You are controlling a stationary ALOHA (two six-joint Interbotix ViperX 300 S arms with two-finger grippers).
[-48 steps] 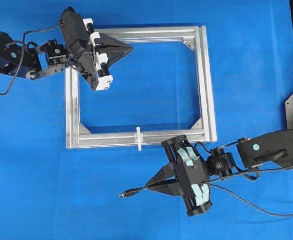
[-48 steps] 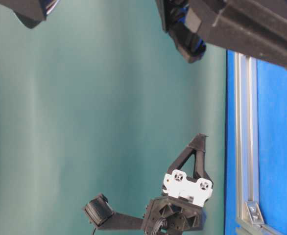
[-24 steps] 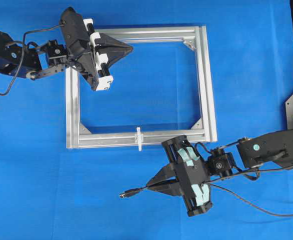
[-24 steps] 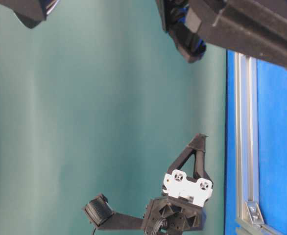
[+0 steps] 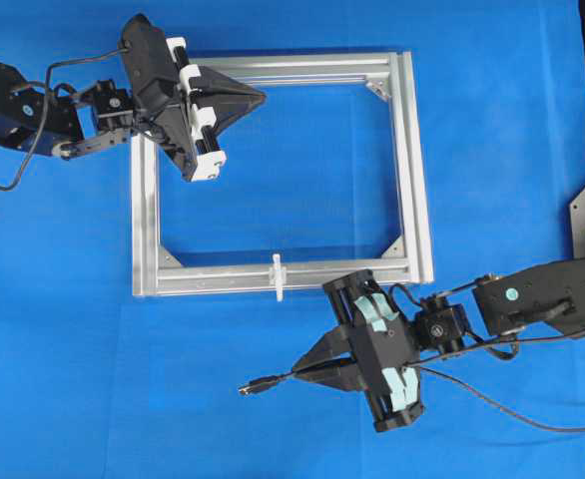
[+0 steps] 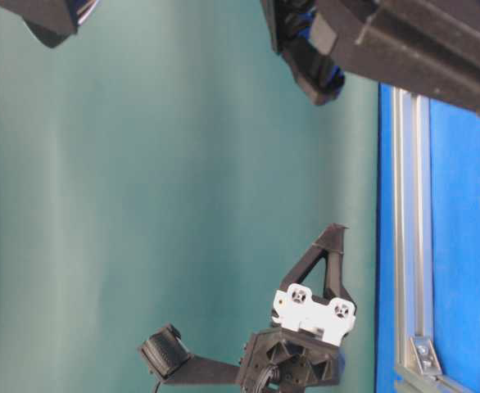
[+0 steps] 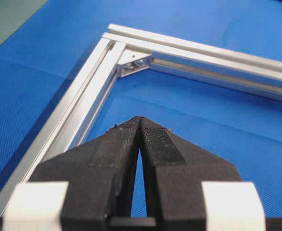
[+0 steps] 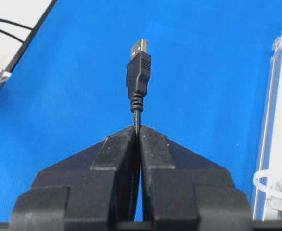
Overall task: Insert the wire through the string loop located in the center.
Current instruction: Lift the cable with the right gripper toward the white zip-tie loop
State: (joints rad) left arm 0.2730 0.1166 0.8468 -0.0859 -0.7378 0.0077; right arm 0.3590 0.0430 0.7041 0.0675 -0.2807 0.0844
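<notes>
Overhead view: right gripper (image 5: pixel 297 374), near the blue worktop's front edge, has its jaws clamped on the wire (image 5: pixel 273 380), plug (image 8: pixel 138 71) jutting left. String loop (image 5: pixel 278 276) stands mid-front rail of the aluminium frame (image 5: pixel 412 170). Left gripper (image 5: pixel 261 97), jaws closed and empty, hovers over the frame's back-left corner.

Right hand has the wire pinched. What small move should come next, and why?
Probably swing the right hand so the plug faces the string loop. The wire is clamped just behind the plug, which now points left, beside the frame, past the loop.
</notes>
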